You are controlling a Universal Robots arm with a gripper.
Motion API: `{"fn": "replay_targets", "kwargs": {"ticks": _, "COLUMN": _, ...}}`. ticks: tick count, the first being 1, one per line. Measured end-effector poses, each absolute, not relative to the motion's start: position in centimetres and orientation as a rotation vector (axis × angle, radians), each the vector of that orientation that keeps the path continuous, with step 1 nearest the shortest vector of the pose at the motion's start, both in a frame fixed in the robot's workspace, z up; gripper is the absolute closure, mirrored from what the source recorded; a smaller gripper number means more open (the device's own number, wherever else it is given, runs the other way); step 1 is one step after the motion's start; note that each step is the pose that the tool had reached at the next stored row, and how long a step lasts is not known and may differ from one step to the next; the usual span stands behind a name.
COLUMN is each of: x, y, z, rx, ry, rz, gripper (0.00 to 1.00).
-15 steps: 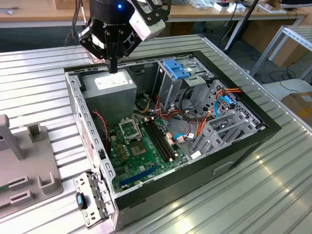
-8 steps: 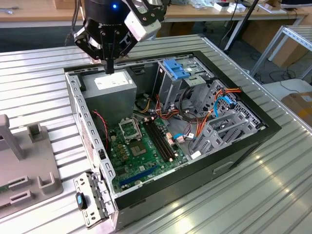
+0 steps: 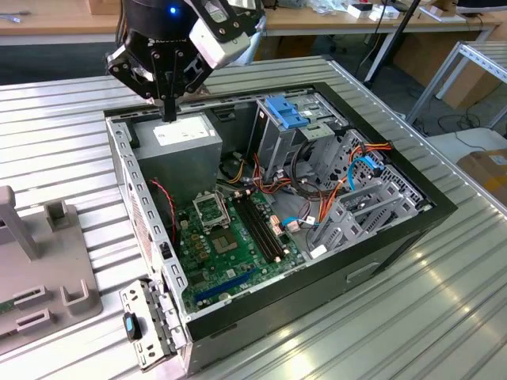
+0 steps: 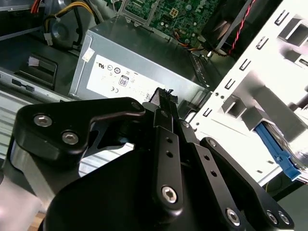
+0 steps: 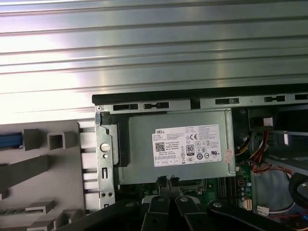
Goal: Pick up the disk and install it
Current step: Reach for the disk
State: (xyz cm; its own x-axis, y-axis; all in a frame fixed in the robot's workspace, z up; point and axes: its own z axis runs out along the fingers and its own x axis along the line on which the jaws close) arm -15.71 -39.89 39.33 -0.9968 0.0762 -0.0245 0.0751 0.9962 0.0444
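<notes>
My gripper (image 3: 169, 113) hangs over the back corner of the open computer case (image 3: 396, 237), just above the grey power supply (image 3: 186, 141). Its black fingers are shut together with nothing between them, as both wrist views show (image 4: 163, 95) (image 5: 167, 181). The disk lies off to the side in the grey fixture (image 5: 48, 163). Only its blue rail shows, as a strip at the picture's edge in the first wrist view (image 5: 9, 140) and as a blue slotted piece in the second wrist view (image 4: 280, 153). The gripper is well apart from it.
Inside the case are the green motherboard (image 3: 230, 245), bundles of coloured cables (image 3: 348, 170), a tall metal bay with a blue plastic bracket (image 3: 283, 111) and a grey drive cage (image 3: 356, 214). The case stands on a ribbed metal table (image 3: 444, 317); the fixture (image 3: 40, 277) sits at the exterior view's left.
</notes>
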Motion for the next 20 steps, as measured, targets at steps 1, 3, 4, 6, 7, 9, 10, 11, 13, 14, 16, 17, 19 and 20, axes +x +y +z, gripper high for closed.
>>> {"fn": "replay_targets", "kwargs": {"ticks": 1, "x": -15.8, "y": -39.9, "z": 39.3, "rx": 0.118, "ry": 3.112, "rz": 0.068, "gripper": 0.89}}
{"fn": "replay_targets", "kwargs": {"ticks": 3, "x": -16.0, "y": -39.9, "z": 39.3, "rx": 0.118, "ry": 3.112, "rz": 0.068, "gripper": 0.89}}
{"fn": "replay_targets", "kwargs": {"ticks": 4, "x": -16.2, "y": -39.9, "z": 39.3, "rx": 0.118, "ry": 3.112, "rz": 0.068, "gripper": 0.89}}
{"fn": "replay_targets", "kwargs": {"ticks": 6, "x": -16.4, "y": -39.9, "z": 39.3, "rx": 0.118, "ry": 3.112, "rz": 0.068, "gripper": 0.89}}
{"fn": "replay_targets", "kwargs": {"ticks": 7, "x": -16.6, "y": -39.9, "z": 39.3, "rx": 0.118, "ry": 3.112, "rz": 0.068, "gripper": 0.89}}
{"fn": "replay_targets", "kwargs": {"ticks": 9, "x": -16.8, "y": -39.9, "z": 39.3, "rx": 0.118, "ry": 3.112, "rz": 0.068, "gripper": 0.89}}
{"fn": "replay_targets", "kwargs": {"ticks": 10, "x": -16.8, "y": -39.9, "z": 39.3, "rx": 0.118, "ry": 3.112, "rz": 0.068, "gripper": 0.89}}
{"fn": "replay_targets", "kwargs": {"ticks": 11, "x": -16.9, "y": -39.9, "z": 39.3, "rx": 0.118, "ry": 3.113, "rz": 0.068, "gripper": 0.89}}
{"fn": "replay_targets", "kwargs": {"ticks": 13, "x": -17.0, "y": -39.9, "z": 39.3, "rx": 0.118, "ry": 3.112, "rz": 0.068, "gripper": 0.89}}
{"fn": "replay_targets", "kwargs": {"ticks": 14, "x": -17.1, "y": -39.9, "z": 39.3, "rx": 0.118, "ry": 3.112, "rz": 0.068, "gripper": 0.89}}
{"fn": "replay_targets", "kwargs": {"ticks": 16, "x": -17.4, "y": -39.9, "z": 39.3, "rx": 0.118, "ry": 3.112, "rz": 0.068, "gripper": 0.89}}
{"fn": "replay_targets", "kwargs": {"ticks": 17, "x": -17.6, "y": -39.9, "z": 39.3, "rx": 0.118, "ry": 3.113, "rz": 0.068, "gripper": 0.89}}
{"fn": "replay_targets", "kwargs": {"ticks": 19, "x": -18.0, "y": -39.9, "z": 39.3, "rx": 0.118, "ry": 3.112, "rz": 0.068, "gripper": 0.89}}
{"fn": "replay_targets", "kwargs": {"ticks": 20, "x": -18.1, "y": -39.9, "z": 39.3, "rx": 0.118, "ry": 3.112, "rz": 0.068, "gripper": 0.89}}
